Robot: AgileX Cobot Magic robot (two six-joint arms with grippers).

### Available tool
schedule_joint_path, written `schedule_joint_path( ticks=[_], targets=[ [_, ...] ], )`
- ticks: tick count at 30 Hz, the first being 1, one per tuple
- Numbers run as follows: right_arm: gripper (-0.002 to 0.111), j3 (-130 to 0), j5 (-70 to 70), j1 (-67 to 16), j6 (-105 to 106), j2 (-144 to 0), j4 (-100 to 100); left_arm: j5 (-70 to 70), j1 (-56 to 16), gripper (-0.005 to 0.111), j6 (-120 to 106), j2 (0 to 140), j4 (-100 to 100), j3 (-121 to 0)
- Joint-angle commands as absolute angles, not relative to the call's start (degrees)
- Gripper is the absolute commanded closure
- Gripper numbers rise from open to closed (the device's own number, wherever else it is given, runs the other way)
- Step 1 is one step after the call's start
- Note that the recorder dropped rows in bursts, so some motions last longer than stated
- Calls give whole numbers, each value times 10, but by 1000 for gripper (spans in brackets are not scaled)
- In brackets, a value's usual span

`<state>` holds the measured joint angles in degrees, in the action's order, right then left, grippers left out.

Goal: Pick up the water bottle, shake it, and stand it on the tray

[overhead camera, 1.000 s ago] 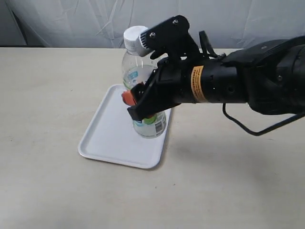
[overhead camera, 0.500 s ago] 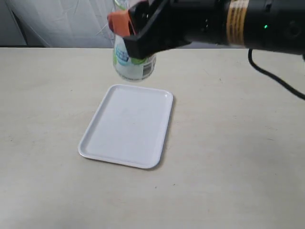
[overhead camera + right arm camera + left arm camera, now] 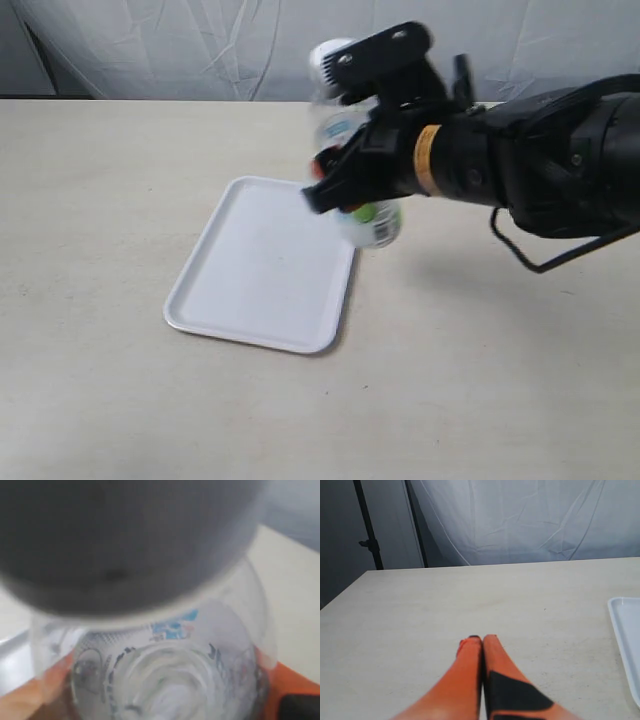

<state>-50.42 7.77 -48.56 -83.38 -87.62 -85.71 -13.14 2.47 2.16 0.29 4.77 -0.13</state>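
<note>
Jaws of our right gripper (image 3: 335,192) are clamped on the bottle (image 3: 372,225), while those of our left gripper (image 3: 482,639) are pressed together with nothing between them. We see the table (image 3: 100,180) bearing the tray (image 3: 255,270). The bottle hangs in the air by the tray's right edge, blurred and tilted, its white cap (image 3: 325,55) uppermost. Our left gripper hovers over the table, apart from the tray.
</note>
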Motion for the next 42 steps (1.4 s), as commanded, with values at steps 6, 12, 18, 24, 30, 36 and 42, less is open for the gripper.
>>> schedule_joint_path(
  ticks=[6,12,18,24,30,36,42],
  targets=[
    [109,-514,-308,-481,-783,-864,-806,-129,27,107,26,0,48,0],
    [109,-519,97,-481,-777,-867,-766,-129,27,107,26,0,48,0],
    [109,-512,-49,-482,-799,-866,-720,-129,27,107,26,0,48,0],
    [109,-513,-288,-482,-720,-885,-735,-129,27,107,26,0,48,0],
    [109,-513,161,-480,-722,-885,-732,-129,27,107,25,0,48,0],
    [109,-512,42,-480,-756,-885,-713,-129,27,107,25,0,48,0],
    [109,-513,-313,-480,-712,-896,-712,-129,27,107,26,0,48,0]
  ],
)
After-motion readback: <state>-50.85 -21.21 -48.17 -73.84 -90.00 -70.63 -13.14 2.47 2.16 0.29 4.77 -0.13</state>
